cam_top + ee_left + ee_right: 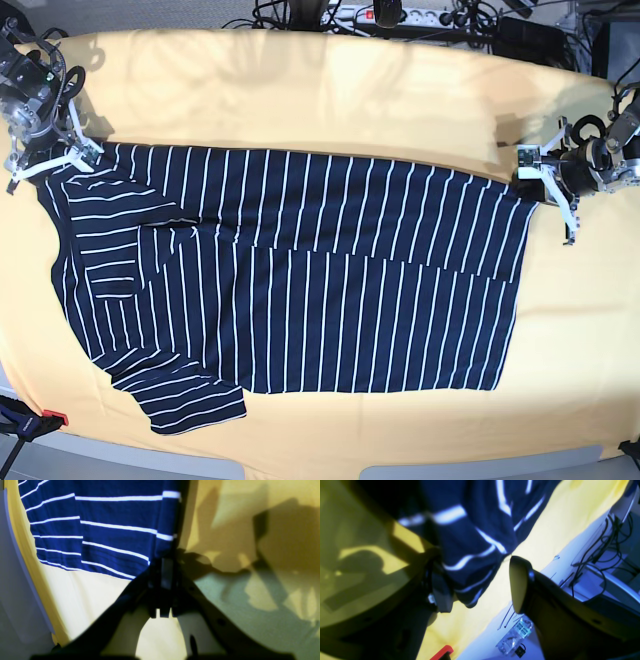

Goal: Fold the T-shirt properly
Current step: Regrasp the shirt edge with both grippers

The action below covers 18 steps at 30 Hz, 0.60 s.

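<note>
A dark navy T-shirt [300,270] with thin white stripes lies spread across the yellow-orange cloth, its long axis running side to side in the base view. One long edge is folded over the body, forming a seam across the middle. A short sleeve fans out at the lower left; the hem sits at the right

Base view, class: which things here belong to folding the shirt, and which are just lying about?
Belongs to the job:
T-shirt
left gripper, shut on its edge
right gripper, open at the shoulder

Lying about:
yellow cloth
cables
power strip
</note>
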Tool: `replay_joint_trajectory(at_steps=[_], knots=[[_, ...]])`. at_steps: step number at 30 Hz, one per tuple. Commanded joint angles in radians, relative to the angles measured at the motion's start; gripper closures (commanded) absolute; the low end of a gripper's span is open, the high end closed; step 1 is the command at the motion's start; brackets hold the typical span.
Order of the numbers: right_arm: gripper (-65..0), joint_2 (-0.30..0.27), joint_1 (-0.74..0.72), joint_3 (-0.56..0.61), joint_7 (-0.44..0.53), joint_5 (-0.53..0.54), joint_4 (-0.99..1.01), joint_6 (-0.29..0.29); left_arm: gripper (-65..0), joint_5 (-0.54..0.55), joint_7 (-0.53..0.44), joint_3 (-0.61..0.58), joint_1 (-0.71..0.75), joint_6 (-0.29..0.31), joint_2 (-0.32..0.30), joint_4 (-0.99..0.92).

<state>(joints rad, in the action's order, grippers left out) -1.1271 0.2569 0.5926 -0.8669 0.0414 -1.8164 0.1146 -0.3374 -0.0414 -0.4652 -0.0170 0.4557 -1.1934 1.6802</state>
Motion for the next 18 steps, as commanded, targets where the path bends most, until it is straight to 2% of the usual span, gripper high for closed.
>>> replay_joint_trajectory(at_steps=[1,3,4,6,11,15,18], knots=[[-35.2,-0.014,-0.002,-0.004,-0.007,0.011,0.006,0.008,0.0,0.005,-0.003,0.012,-0.017,-0.011,-0.026,0.008],[-29.2,-0.014,-0.002,-0.004,-0.007,0.011,0.006,0.009,0.0,0.005,-0.003,0.012,-0.017,-0.011,-0.026,0.008],[-22.2,-0.014,-0.002,-0.004,-0.007,0.010,0.006,0.009,0.0,0.005,-0.003,0.012,-0.017,-0.011,-0.027,0.008],[-0.4,-0.015,-0.002,-0.004,-0.010,0.006,0.006,0.008,0.0,0.005,-0.003,0.012,-0.017,-0.008,-0.032,0.010],[0.0,-0.026,-0.002,-0.005,-0.019,0.010,-0.005,-0.019,0.0,0.008,-0.003,0.012,-0.016,0.000,-0.090,0.070],[0.0,-0.086,0.019,-0.005,-0.019,0.033,-0.074,-0.022,0.0,0.067,-0.004,0.012,-0.016,0.025,-0.148,0.117],[0.0,-0.135,0.066,-0.005,-0.019,0.033,-0.166,-0.023,0.0,0.089,-0.004,0.012,-0.011,0.085,-0.175,0.147]])
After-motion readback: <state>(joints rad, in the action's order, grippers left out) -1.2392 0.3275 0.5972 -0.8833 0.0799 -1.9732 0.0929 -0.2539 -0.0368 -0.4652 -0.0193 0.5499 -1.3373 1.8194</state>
